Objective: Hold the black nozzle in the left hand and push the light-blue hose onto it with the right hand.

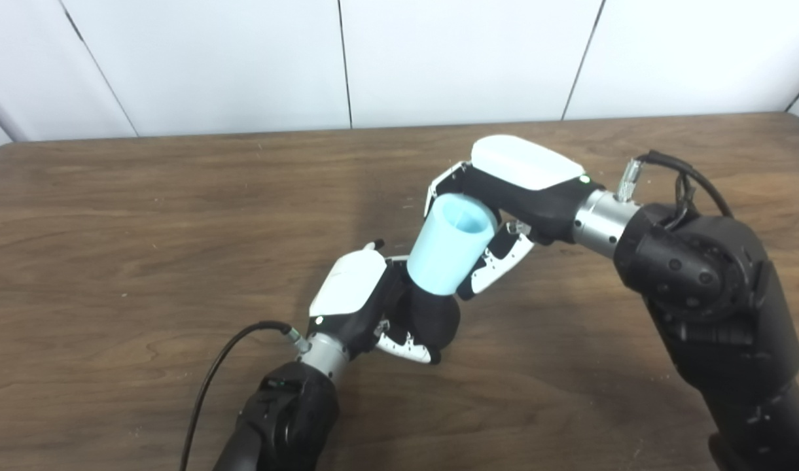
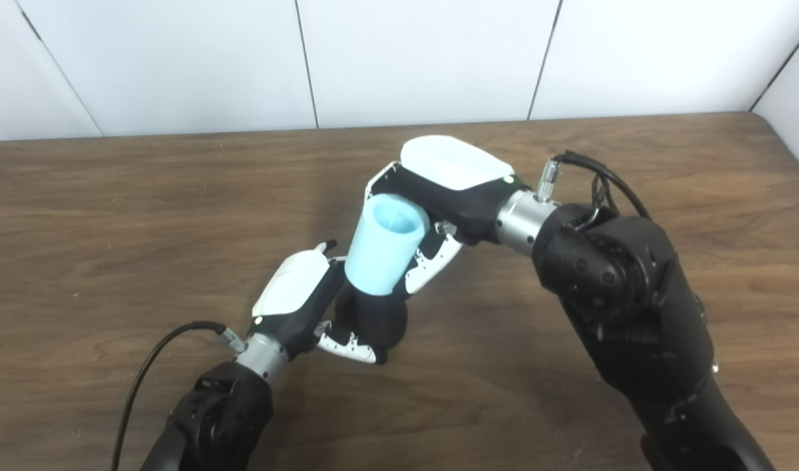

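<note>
A black nozzle (image 1: 433, 319) stands in my left hand (image 1: 363, 304), whose fingers are shut around its rounded lower body near the table's middle. A short light-blue hose (image 1: 450, 244), a tapered open tube, sits tilted over the nozzle's top, its lower rim covering the nozzle's upper end. My right hand (image 1: 504, 203) comes in from the right and is shut on the hose's upper half, fingers behind it and thumb on the near side. The nozzle's tip is hidden inside the hose.
The brown wooden table (image 1: 144, 216) stretches around both hands. White wall panels (image 1: 242, 59) rise behind its far edge. A black cable (image 1: 222, 366) loops from my left wrist, and another cable (image 1: 684, 173) arches over my right forearm.
</note>
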{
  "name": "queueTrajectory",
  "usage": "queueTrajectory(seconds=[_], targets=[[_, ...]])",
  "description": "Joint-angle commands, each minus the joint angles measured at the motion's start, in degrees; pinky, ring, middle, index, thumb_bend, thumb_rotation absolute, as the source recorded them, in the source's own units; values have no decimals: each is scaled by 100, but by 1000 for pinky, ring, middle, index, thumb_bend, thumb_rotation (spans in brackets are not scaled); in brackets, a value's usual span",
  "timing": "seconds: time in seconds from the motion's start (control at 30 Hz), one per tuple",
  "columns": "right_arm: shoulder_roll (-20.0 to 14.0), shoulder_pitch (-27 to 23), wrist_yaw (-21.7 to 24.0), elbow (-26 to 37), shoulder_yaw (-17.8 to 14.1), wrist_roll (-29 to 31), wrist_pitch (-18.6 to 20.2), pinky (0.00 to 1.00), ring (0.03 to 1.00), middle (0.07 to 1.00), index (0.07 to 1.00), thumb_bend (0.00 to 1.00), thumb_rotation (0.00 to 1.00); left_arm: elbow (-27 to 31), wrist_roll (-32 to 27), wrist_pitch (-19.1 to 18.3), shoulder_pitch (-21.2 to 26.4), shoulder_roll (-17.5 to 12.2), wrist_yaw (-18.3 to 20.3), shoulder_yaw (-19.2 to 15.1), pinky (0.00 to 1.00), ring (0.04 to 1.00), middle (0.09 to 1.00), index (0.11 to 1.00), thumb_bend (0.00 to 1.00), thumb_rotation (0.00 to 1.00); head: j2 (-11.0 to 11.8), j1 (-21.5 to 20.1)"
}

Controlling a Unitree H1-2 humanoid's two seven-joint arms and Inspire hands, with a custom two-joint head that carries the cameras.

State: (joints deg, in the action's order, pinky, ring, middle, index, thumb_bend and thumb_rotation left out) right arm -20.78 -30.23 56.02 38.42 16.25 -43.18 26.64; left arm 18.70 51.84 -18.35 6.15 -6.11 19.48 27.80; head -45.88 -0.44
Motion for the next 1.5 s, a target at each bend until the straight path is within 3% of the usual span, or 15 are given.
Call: queueTrajectory(seconds=[0.0,0.27,0.8,1.23,1.37,1.4,1.43,1.47], targets=[[-35,-293,-13,141,-47,0,1,294,425,515,511,496,0,-74,16,-143,-54,-8,467,191,1000,662,509,472,521,0,-11,3],[-76,-381,-20,61,72,48,-107,293,420,518,515,495,0,-24,80,-238,15,-34,575,259,1000,659,498,480,522,0,-4,5],[-342,-196,-38,-219,560,-157,-684,296,423,520,499,496,0,72,91,-408,-7,17,592,306,1000,667,505,475,521,0,-30,-20],[-422,-120,-61,-418,544,-132,-738,298,426,511,498,497,0,88,98,-422,-13,57,585,304,1000,667,505,474,521,0,-36,-17],[-389,-168,164,-267,550,-272,-528,300,444,547,532,492,0,49,114,-413,-15,82,557,313,1000,667,506,474,521,0,-21,-19],[-382,-196,237,-191,540,-300,-470,409,551,637,606,715,0,41,114,-411,-12,84,554,313,1000,667,505,474,521,0,-19,-16],[-378,-215,284,-142,533,-318,-432,479,630,711,665,858,11,36,113,-410,-10,84,553,312,1000,667,505,474,521,0,-19,-16],[-374,-247,321,-82,495,-298,-377,503,657,736,684,906,16,34,114,-411,-6,85,554,312,1000,667,505,474,521,0,-17,-13]])
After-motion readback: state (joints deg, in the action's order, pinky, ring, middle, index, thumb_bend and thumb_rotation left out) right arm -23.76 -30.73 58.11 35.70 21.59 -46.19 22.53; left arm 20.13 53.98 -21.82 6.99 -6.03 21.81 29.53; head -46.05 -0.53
